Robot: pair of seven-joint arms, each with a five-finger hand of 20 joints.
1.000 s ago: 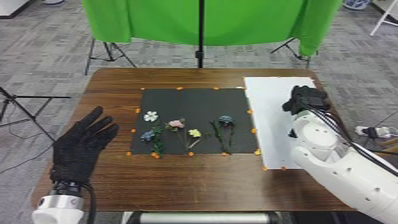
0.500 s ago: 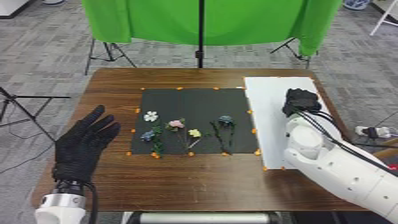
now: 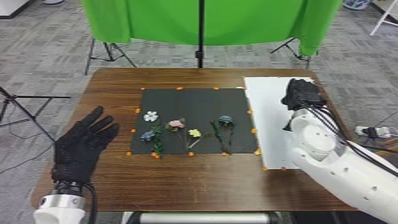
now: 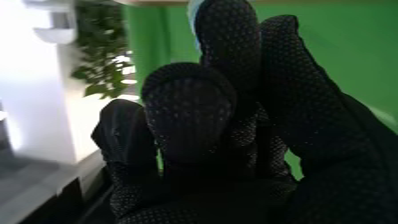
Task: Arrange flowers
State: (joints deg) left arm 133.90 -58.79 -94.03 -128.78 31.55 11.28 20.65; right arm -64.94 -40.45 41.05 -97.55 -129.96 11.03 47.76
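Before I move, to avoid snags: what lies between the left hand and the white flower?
In the head view, bare table, orange tabs and the edge of the black mat lie between left hand and white flower.

**Pastel blooms on charcoal**

The charcoal sheet (image 3: 195, 102), dotted with orange tabs (image 3: 179, 88) round its edge, carries white (image 3: 150, 116), pink (image 3: 176, 123), yellow (image 3: 195, 133) and dusky blue flowers (image 3: 226, 119) with green stems and leaves (image 3: 157, 145). Under it, the table (image 3: 187, 187) is grained brown. Left of it, the left hand (image 3: 80, 145) is black; right of it, the white panel (image 3: 266, 105) and the black, mesh-patterned right hand (image 3: 303, 94). Beyond it hangs vivid green cloth (image 3: 160, 22) above mottled grey floor (image 3: 164, 57).
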